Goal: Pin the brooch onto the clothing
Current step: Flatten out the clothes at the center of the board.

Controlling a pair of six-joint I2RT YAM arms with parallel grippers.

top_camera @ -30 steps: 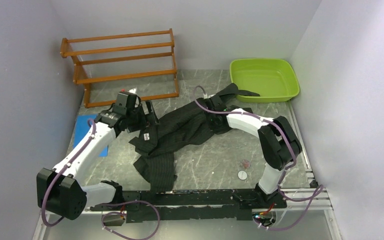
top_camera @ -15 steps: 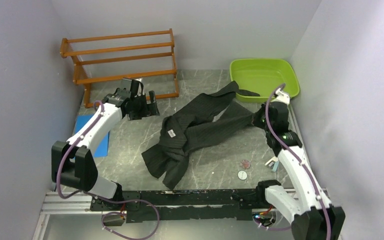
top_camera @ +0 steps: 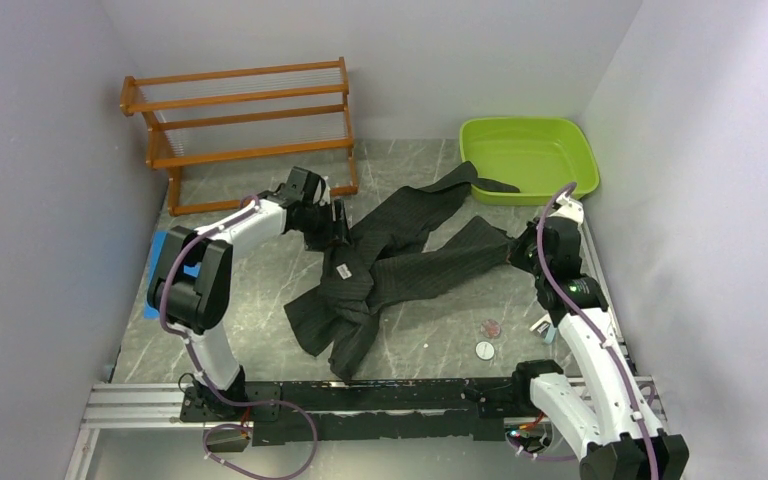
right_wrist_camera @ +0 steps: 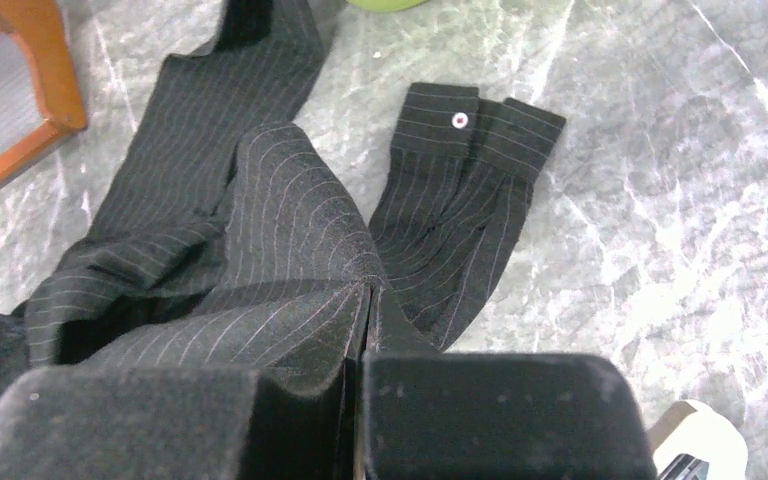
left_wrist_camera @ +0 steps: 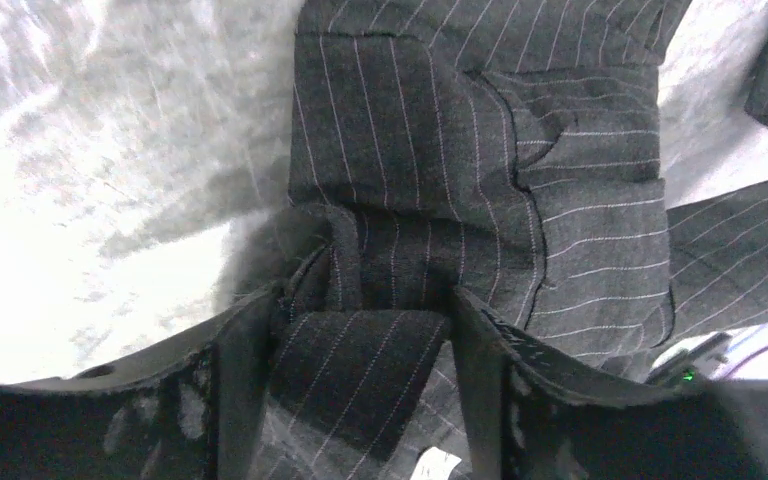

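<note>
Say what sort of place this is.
Probably a robotics lab test cell: plain walls box in a marbled table, two arms bolted to a rail, props like a wooden rack and green tub.

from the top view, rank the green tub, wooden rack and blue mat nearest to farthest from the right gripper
From the right gripper, which pinches the clothing:
1. green tub, just behind it, back right
2. wooden rack, back left
3. blue mat, far left edge, partly hidden

The shirt (top_camera: 390, 265) lies before rack (top_camera: 240, 110) and basin (top_camera: 525, 121).
</note>
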